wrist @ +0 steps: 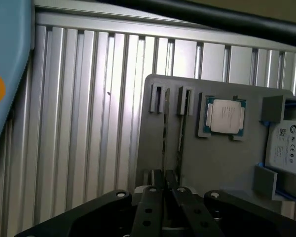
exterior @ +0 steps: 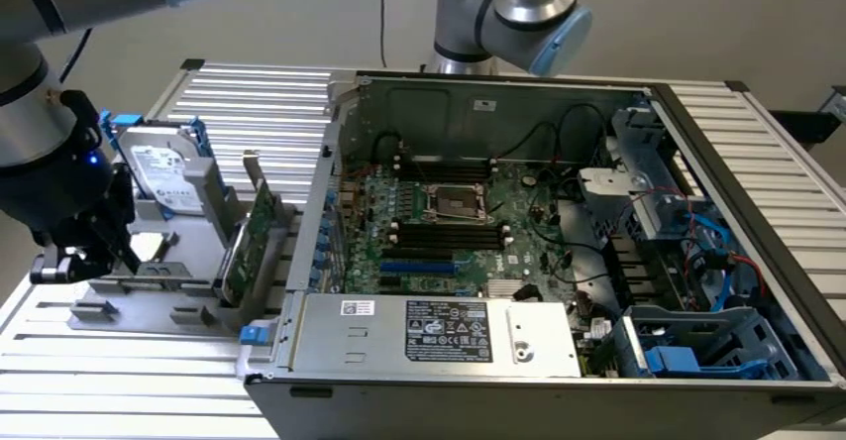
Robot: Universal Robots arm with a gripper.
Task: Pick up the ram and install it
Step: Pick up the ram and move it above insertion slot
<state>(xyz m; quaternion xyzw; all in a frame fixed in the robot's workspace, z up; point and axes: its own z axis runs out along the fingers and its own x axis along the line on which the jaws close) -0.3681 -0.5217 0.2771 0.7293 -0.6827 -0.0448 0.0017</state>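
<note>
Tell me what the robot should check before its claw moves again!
1. Claw pinching the ram: ok, the fingers are closed on the thin stick.
2. Ram standing straight on its edge in the grip: ok.
3. Ram lifted free of the grey holder: cannot tell, it lines up with the holder's slot posts.
4. Processor chip out of the claw's way: ok, it sits apart on the holder.
5. Computer case open on top: ok.
6. Long black slots on the motherboard free: ok, they look empty.
</note>
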